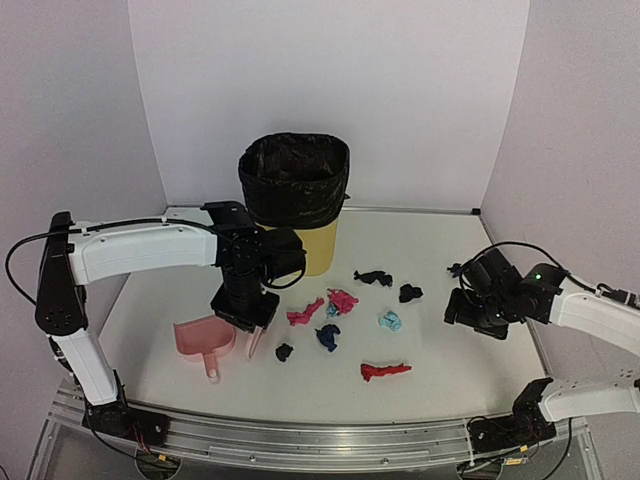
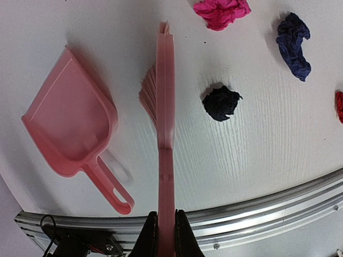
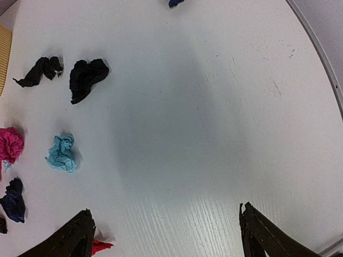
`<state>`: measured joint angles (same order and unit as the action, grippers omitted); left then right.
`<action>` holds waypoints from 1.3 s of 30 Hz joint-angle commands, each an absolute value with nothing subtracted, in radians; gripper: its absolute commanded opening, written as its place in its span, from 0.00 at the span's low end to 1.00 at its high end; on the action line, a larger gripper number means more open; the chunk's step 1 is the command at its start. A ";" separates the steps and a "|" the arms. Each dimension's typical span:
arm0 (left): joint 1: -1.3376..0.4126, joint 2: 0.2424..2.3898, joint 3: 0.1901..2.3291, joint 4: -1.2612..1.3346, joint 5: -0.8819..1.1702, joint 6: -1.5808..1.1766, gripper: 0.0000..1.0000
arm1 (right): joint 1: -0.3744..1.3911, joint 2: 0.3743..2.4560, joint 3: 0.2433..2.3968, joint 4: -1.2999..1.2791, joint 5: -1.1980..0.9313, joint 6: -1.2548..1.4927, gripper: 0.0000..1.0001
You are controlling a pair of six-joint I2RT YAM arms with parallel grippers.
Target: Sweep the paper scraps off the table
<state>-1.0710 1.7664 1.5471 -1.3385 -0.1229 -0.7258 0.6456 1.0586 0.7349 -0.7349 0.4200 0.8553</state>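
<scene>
left claw [image 2: 166, 229] clamps brush [image 2: 165, 96] beside dustpan [image 2: 64, 123]; right claw [image 3: 166, 231] spread wide, empty, near paper scraps [image 3: 61, 153]

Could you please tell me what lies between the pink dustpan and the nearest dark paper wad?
The pink brush, clamped in the left gripper, runs between the dustpan and that dark wad; the left wrist view shows it plainly.

The dustpan [image 2: 69, 128] is smooth, glossy pink plastic, as is the hand brush [image 2: 165, 107] beside it. Beneath the dustpan the table [image 2: 257, 155] is matt white with fine grain, edged by a brushed metal rail [image 2: 278, 206]; the paper scraps [image 2: 221, 103] are crumpled and matt.
</scene>
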 commanded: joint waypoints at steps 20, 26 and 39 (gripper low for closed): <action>-1.095 1.985 2.038 -1.429 -0.065 -0.649 0.00 | 0.641 0.945 0.720 -0.741 0.529 0.826 0.90; -1.094 1.868 1.994 -1.432 -0.145 -0.672 0.00 | 0.641 0.961 0.733 -0.741 0.531 0.816 0.90; -1.095 1.530 1.594 -1.218 0.111 -0.637 0.00 | 0.642 1.046 0.766 -0.738 0.510 0.788 0.90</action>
